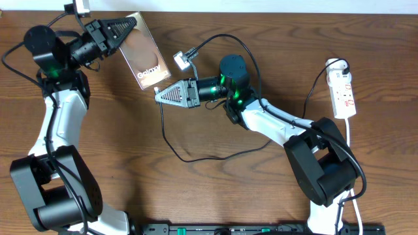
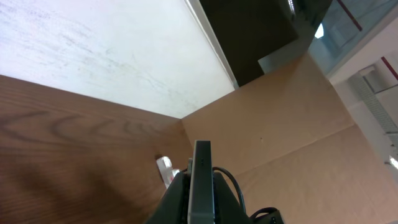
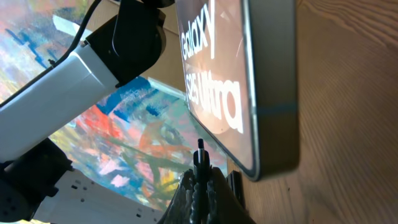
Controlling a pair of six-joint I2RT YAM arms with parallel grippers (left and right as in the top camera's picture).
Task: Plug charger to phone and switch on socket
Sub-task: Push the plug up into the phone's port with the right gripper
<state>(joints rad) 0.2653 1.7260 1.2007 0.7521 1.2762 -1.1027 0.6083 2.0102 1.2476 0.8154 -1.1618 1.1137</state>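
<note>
My left gripper [image 1: 123, 31] is shut on the top end of the phone [image 1: 145, 55], a grey-brown slab with white "Galaxy" lettering, tilted up off the table. In the left wrist view the phone's thin edge [image 2: 201, 180] stands between the fingers. My right gripper [image 1: 163, 95] is shut on the black plug tip [image 3: 199, 155] of the charger, just below the phone's bottom end [image 3: 273, 93]. The tip sits a little apart from the phone. The charger cable [image 1: 196, 156] loops over the table. The white socket strip [image 1: 343, 91] lies at the far right.
My right wrist's small white camera is beside the phone's lower end. The strip's white cord [image 1: 349, 140] runs down the right side. The wooden table's far edge is close behind the left arm.
</note>
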